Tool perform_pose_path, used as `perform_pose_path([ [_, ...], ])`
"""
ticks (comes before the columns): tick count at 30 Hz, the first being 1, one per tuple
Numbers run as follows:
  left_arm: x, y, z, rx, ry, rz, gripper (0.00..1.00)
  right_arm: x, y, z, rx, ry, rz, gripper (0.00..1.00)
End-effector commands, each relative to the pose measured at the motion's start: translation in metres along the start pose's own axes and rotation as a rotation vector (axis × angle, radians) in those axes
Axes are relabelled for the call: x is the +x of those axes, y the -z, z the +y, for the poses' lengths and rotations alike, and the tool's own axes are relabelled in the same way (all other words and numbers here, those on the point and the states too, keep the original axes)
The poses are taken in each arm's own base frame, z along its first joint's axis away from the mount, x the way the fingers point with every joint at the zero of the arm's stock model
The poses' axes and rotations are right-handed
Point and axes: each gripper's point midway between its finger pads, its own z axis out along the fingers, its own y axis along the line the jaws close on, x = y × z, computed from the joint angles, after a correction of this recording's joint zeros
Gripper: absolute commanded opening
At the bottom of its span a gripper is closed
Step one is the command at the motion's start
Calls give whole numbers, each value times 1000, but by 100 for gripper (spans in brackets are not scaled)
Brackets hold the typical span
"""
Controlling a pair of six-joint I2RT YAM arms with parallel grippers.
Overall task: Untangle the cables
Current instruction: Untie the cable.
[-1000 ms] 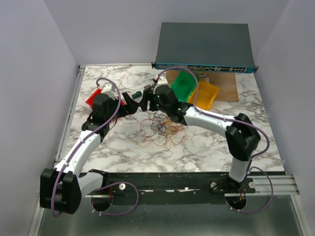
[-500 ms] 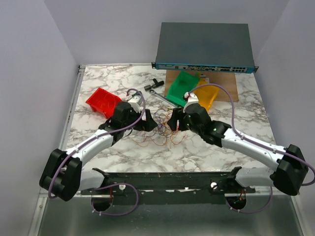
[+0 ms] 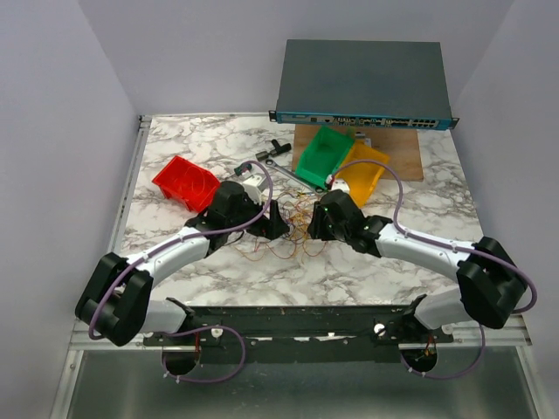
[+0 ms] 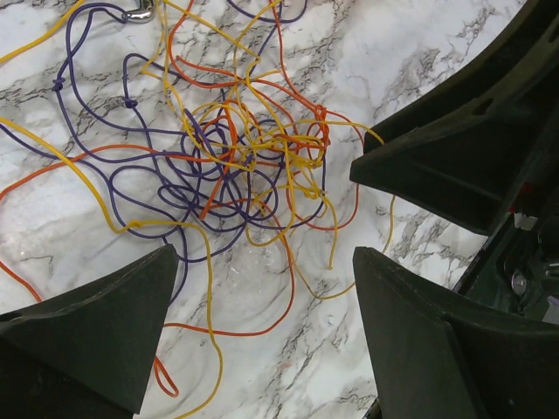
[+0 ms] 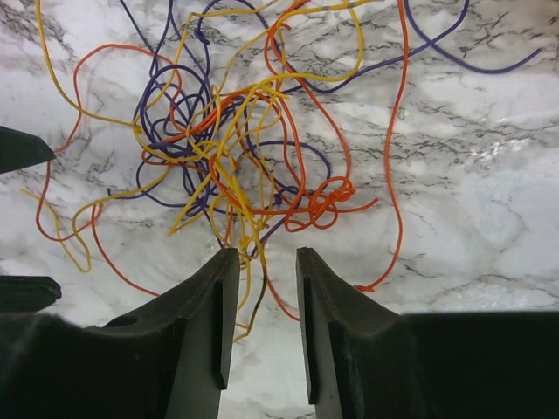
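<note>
Loosely the cables [image 4: 253, 157] loop every way, left jaws wide, right jaws narrow astride yellow strands.

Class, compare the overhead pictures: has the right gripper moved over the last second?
Yes. The right gripper has come toward the near edge, away from the green bin, down to the cables.

Robotics lab, white encl. walls [image 3: 61, 131], netw. switch [image 3: 362, 80], parts bins [image 3: 323, 157]

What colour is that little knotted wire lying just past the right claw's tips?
The knotted wire is orange, seen most clearly in the right wrist view.
</note>
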Motion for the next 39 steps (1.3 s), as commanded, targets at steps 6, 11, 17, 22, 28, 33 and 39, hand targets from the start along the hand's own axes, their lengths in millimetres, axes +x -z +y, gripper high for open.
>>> perform_pose_path([
  [6, -20, 6, -18, 71, -93, -79, 84, -21, 6, 25, -94, 24, -23, 1],
  [11, -31, 17, -39, 161, -142, -142, 84, -57, 61, 82, -361, 127, -26, 1],
  [17, -57, 35, -55, 189, -178, -268, 90, -111, 134, 120, -519, 187, -122, 1],
  [22, -80, 47, -69, 213, -202, -334, 91, -144, 171, 129, -540, 211, -209, 1],
  [28, -91, 42, -82, 279, -188, -339, 79, -159, 188, 137, -568, 207, -250, 1],
  [33, -100, 40, -90, 325, -174, -362, 56, -160, 186, 137, -568, 187, -255, 1],
  [39, -102, 36, -94, 351, -187, -353, 0, -135, 168, 143, -612, 196, -152, 31],
])
